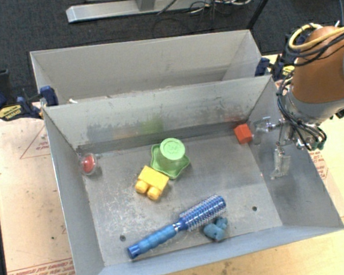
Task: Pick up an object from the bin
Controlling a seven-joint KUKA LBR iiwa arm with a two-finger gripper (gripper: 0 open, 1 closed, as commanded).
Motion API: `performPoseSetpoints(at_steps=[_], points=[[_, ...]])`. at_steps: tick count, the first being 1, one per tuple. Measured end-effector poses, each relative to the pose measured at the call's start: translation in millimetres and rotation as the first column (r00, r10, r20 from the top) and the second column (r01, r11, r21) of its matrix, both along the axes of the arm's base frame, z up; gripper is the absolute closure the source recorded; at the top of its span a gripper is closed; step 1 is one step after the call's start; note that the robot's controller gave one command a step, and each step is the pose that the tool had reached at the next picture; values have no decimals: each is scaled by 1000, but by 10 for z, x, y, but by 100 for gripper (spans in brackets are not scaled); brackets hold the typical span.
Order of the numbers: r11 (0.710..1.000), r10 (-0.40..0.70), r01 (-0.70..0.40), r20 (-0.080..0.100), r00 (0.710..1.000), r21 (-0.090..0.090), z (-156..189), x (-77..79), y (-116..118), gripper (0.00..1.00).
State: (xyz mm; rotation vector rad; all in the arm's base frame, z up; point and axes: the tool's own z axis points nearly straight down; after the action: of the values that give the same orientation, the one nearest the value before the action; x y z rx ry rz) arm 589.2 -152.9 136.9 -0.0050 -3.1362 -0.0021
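My gripper (281, 157) hangs over the bin's sloping right wall, above the floor and with nothing seen in it. Nearest to it is a small orange block (242, 133), which lies to its left at the foot of the back wall. A blue hairbrush (178, 224) lies slantwise near the front, its bristled head pointing to the right. A small blue-grey lump (216, 229) rests just below the brush head.
A green cup (170, 156) lies tipped in the middle of the bin, touching a yellow toy brick (151, 181) on its lower left. A small red ball (88, 164) sits in the back left corner. The arm comes in over the right rim.
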Motion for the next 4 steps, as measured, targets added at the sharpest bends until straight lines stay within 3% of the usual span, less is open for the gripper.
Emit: performPoseSetpoints(at_steps=[1, 2, 3, 4], points=[[931, 366, -366, 4, 931, 3, -692, -293, 324, 0], [565, 825, -825, 11, 565, 1, -672, -620, 356, 0], [770, 638, -638, 13, 770, -4, -661, -946, 884, 0], [645, 764, -764, 13, 645, -7, -661, -989, 1299, 0]])
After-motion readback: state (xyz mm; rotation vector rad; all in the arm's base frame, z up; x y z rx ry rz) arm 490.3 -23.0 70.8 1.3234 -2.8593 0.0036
